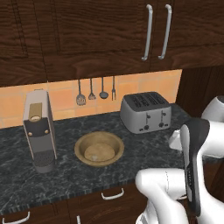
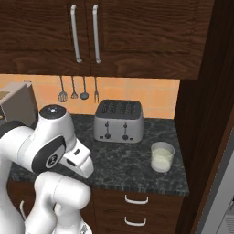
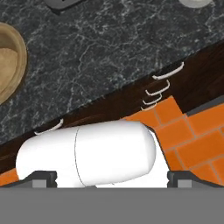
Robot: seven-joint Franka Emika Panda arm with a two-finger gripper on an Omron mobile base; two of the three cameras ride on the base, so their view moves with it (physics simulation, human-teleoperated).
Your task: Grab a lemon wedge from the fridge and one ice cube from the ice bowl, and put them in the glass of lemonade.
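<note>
Nearest the base cameras rises the white arm [image 1: 192,175], folded over the front edge of the dark marbled surface [image 1: 65,175]. Its jaws [image 3: 107,179] stand fully apart, the two dark fingertips [image 3: 43,178] set wide at the bottom of the hand view, with nothing between them but the arm's own white body; they hang in front of the lower drawers, above an orange tiled floor [image 3: 192,144].

On the surface, the ice bowl [image 1: 99,148] sits near the middle in the left base view, round, shallow and tan-brown, between a tall grey coffee machine [image 1: 39,131] to its left and a grey four-slot toaster [image 1: 145,112] behind and to its right. What lies inside the bowl cannot be told. The bowl's rim also shows at the left edge of the hand view [image 3: 8,61].

In the right base view, the glass of lemonade [image 2: 162,156] stands upright near the right end of the surface, in front of and to the right of the toaster, apart from it, holding pale whitish-yellow liquid.

Four utensils [image 1: 96,92] hang on the orange tiled wall behind. Dark wood cabinets [image 2: 114,32] with two long grey handles run above. A grey strip at the lower right edge of the right base view may be the fridge [image 2: 224,201]; this cannot be told for certain.
</note>
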